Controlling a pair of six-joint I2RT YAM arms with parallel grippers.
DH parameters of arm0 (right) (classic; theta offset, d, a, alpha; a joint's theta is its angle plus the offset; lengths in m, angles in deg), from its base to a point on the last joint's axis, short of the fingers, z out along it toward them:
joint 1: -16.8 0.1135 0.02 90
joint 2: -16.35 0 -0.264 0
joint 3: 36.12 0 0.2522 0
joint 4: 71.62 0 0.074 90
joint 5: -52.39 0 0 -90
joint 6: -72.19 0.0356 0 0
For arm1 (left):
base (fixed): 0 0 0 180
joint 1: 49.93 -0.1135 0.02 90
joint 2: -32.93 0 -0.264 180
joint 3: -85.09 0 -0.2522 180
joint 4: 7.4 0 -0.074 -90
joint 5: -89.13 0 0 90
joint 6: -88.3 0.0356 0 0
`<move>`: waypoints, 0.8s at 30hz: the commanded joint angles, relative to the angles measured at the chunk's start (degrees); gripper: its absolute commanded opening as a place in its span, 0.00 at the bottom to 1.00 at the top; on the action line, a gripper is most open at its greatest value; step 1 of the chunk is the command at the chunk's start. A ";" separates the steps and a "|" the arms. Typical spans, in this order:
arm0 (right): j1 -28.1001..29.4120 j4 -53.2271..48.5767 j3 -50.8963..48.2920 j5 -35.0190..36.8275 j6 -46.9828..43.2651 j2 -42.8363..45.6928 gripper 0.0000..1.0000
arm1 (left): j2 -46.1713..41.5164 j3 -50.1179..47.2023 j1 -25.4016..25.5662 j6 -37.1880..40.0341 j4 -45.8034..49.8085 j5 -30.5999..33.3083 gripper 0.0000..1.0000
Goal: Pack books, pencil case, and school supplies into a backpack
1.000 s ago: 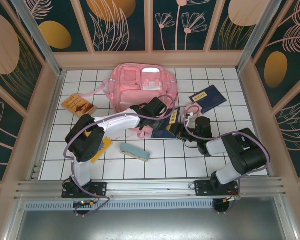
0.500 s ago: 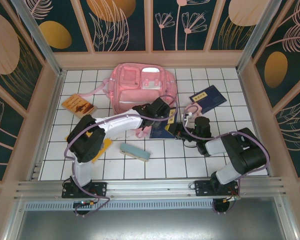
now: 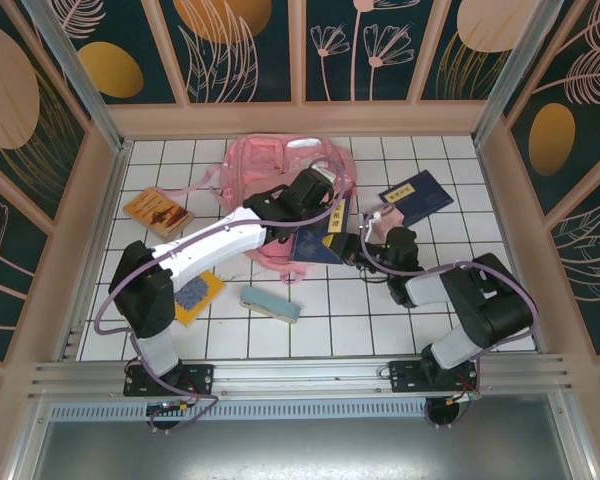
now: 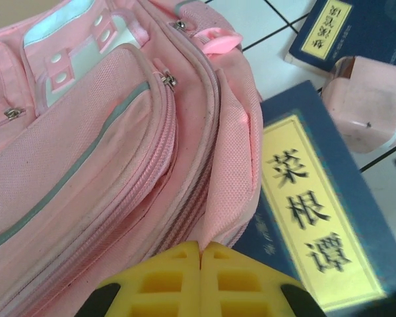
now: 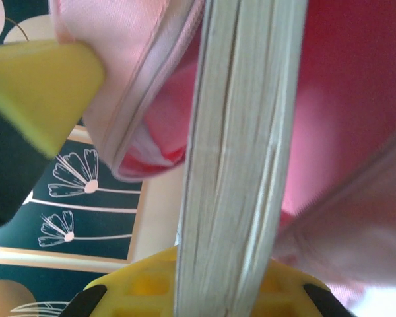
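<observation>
Newly raised backpack (image 4: 86,152) rim clamped in left tool (image 4: 201,256), right tool (image 5: 208,285) pinching book (image 5: 241,132) edge

White tiled table (image 3: 380,320) with backpack (image 3: 250,160), books (image 3: 416,197), pencil case (image 3: 270,303)

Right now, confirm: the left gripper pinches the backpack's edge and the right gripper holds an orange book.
Not orange: the right gripper holds a navy blue book with a yellow label, per the top external view. The left gripper does pinch the backpack.
</observation>
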 commanded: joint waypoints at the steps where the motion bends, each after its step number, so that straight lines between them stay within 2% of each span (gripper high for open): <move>1: 1.12 7.67 5.41 3.70 0.71 -4.19 0.00 | -3.65 5.10 0.33 -1.88 -0.30 -1.47 0.00; 7: 3.27 6.94 11.62 10.71 3.82 -11.07 0.00 | -3.70 9.80 0.32 -1.48 1.43 0.83 0.00; 24: 5.44 -4.81 31.65 30.92 10.86 -25.72 0.00 | -6.61 10.19 0.26 -3.12 0.20 -3.54 0.00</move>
